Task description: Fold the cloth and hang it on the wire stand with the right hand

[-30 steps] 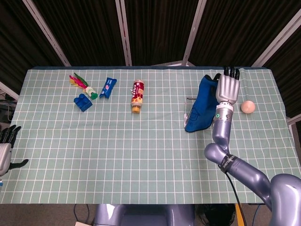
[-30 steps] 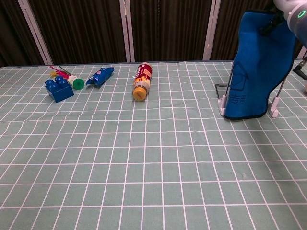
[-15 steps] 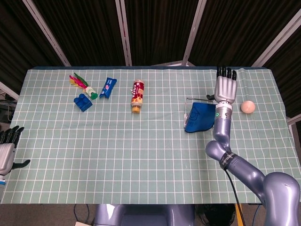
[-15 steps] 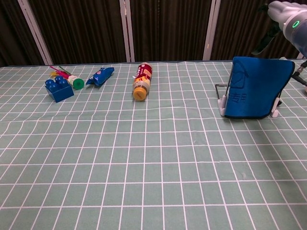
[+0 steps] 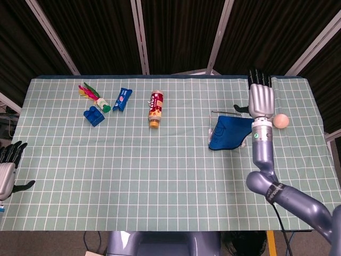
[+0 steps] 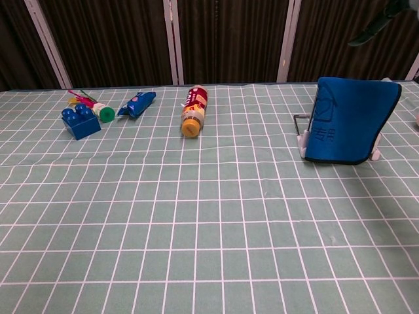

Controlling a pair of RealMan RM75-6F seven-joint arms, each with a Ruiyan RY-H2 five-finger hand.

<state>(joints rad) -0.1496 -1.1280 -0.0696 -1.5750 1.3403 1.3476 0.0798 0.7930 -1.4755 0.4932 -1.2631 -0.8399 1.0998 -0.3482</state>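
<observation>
The folded blue cloth hangs draped over the wire stand at the table's right. My right hand hovers just right of the stand with fingers stretched flat and nothing in it; only its dark fingertips show at the top right of the chest view. My left hand hovers over the far left edge of the table, fingers apart, holding nothing.
A peach ball lies right of my right hand. At the back left are a blue toy brick, a feathered shuttlecock, a blue packet and a lying bottle.
My right hand let the cloth go onto the stand and lifted away to the right. The cloth dropped from raised to draped.
</observation>
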